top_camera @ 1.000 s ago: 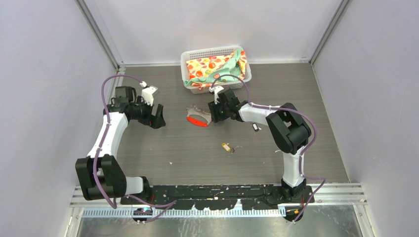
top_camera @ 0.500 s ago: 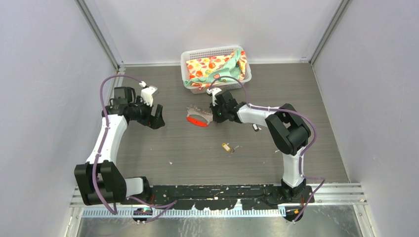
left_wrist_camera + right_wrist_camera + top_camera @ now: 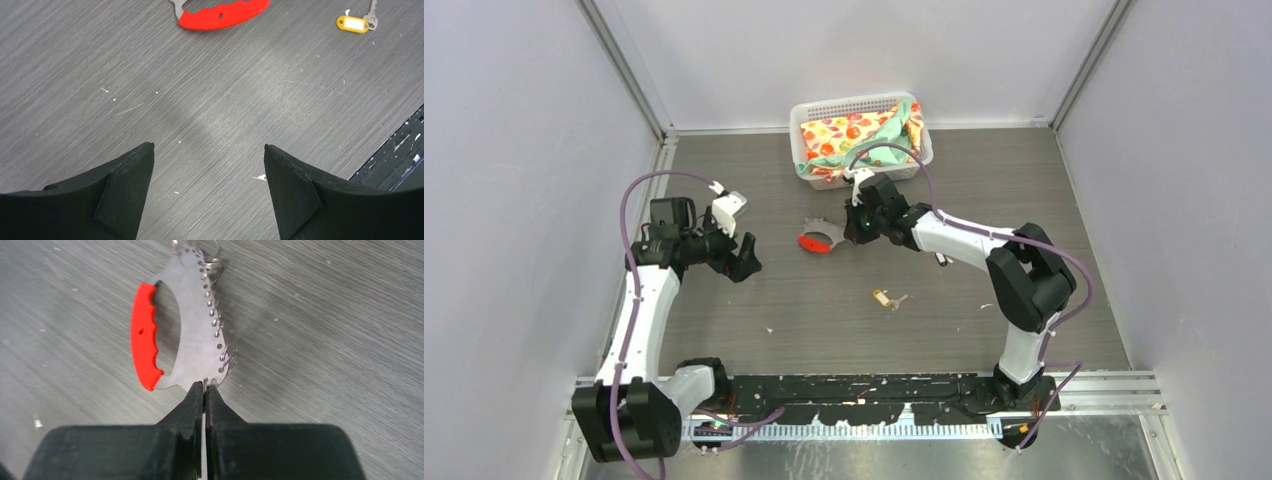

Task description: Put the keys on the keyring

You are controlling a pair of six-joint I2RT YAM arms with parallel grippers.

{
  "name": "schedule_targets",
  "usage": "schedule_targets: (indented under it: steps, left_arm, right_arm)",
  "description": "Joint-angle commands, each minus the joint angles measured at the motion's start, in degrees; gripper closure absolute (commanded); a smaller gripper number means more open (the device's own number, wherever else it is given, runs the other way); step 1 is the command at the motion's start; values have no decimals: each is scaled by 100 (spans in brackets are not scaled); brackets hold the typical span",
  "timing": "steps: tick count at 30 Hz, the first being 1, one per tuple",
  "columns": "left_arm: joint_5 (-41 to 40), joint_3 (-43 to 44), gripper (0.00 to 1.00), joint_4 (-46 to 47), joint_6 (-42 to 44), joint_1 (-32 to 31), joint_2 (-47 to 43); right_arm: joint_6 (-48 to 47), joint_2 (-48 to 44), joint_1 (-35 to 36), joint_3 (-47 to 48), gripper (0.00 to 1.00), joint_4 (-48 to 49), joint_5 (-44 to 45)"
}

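Nearest the arm bases, the yellow-tagged key (image 3: 884,297) lies flat on the table (image 3: 1064,190). The black-headed key (image 3: 941,259) lies a little farther off, beside the right forearm. Neither is on the keyring (image 3: 192,335) yet. Beyond them, the right gripper (image 3: 204,385) is clenched on only the very rim of that silver plate with its red grip, so a lift or twist could let it slip or swing. The right arm stretches forward and leftward with its wrist low. The left gripper (image 3: 209,147) hangs spread and empty, well apart.
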Motion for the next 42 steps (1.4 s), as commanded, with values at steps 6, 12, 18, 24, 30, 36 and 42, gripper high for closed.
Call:
schedule_targets:
  steps: [6,12,18,24,30,36,42]
  left_arm:
    - [1519,-105,22,-262,1060,-52,-729]
    - [1538,54,25,-959,1783,-329,-850]
    - [1533,88,28,-802,1805,-671,-1166]
    - [1617,157,36,-720,1678,-856,-1422]
    - [2133,507,41,-1659,1933,-857,-1403]
    - [2912,836,40,-1987,1478,-856,-1595]
    - [3770,992,33,-1438,163,-865,-1798]
  right_arm:
    - [680,-913,358,-181,99,407,-431]
    - [803,-1251,752,-257,99,547,-454]
    - [780,-1446,1262,-71,99,434,-324]
    - [303,-1814,1803,-13,99,353,-419]
    - [172,-2523,1903,-462,99,946,-1312]
    - [207,-3043,1943,-895,99,1844,-1957]
    - [-4,-3095,2035,-627,99,1705,-2161]
